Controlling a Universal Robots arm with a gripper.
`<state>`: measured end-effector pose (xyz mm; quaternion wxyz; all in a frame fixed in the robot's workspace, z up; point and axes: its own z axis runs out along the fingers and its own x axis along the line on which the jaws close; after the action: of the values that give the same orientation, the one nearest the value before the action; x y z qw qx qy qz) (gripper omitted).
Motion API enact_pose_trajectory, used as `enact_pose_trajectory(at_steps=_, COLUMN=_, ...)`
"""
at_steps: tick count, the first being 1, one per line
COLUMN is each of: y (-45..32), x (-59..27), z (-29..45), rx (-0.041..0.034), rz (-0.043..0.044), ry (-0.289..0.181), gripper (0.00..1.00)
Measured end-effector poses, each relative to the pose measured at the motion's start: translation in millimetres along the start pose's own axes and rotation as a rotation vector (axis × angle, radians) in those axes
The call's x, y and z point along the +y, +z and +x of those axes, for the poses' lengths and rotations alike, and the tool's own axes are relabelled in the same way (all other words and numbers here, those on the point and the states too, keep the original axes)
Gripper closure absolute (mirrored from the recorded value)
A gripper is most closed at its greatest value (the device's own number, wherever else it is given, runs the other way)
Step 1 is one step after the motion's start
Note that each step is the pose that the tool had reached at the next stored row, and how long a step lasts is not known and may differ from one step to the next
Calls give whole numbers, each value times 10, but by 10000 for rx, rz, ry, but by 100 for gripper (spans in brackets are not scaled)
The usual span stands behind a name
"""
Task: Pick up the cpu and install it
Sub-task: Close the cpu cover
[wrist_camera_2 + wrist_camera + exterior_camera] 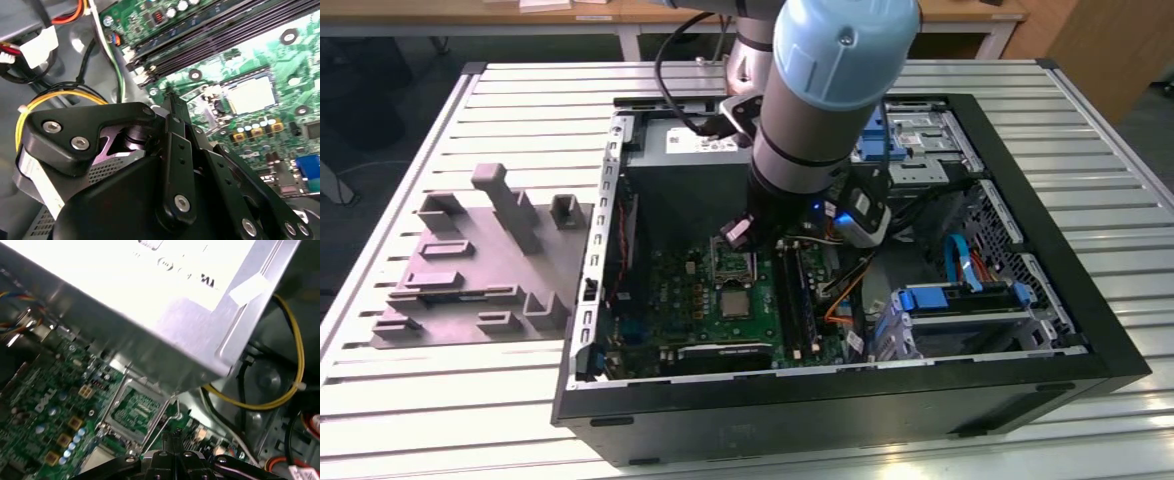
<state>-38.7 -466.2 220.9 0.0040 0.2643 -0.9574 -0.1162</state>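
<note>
Gripper: I am seeing its claw closed together, holding nothing, hovering just above the metal-framed socket at lower centre of the first wrist view. Cpu: I can see it lying on the motherboard, near the exterior view's centre. Grey tray: sitting at the exterior view's left.

silver-grey arm with pale blue joint cap, black cable, black claw linkages with silver screws

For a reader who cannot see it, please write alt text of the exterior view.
A robot arm reaches down into an open computer case over the green motherboard. The case lies on a slatted metal table, with a grey tray at the exterior view's left.
</note>
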Motion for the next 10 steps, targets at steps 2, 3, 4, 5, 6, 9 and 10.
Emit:
enact_pose_trajectory(at_steps=2, y=16, x=23, z=-18, rx=-24, rz=-41, ry=-4, gripper=89)
enact_pose_trajectory(at_steps=3, y=23, x=31, z=-25, rx=-43, rz=-72, ry=-7, gripper=89)
enact_pose_trajectory(at_steps=4, y=30, x=38, z=-32, rx=-69, rz=-118, ry=-14, gripper=89)
enact_pose_trajectory(at_steps=5, y=36, x=43, z=-37, rx=-100, rz=-171, ry=-18, gripper=89)
enact_pose_trajectory(at_steps=6, y=42, x=47, z=-41, rx=-131, rz=-225, ry=-24, gripper=89)
enact_pose_trajectory(at_steps=9, y=67, x=56, z=-56, rx=-203, rz=-343, ry=-37, gripper=89)
enact_pose_trajectory(at_steps=10, y=74, x=58, z=-60, rx=-203, rz=-342, ry=-37, gripper=89)
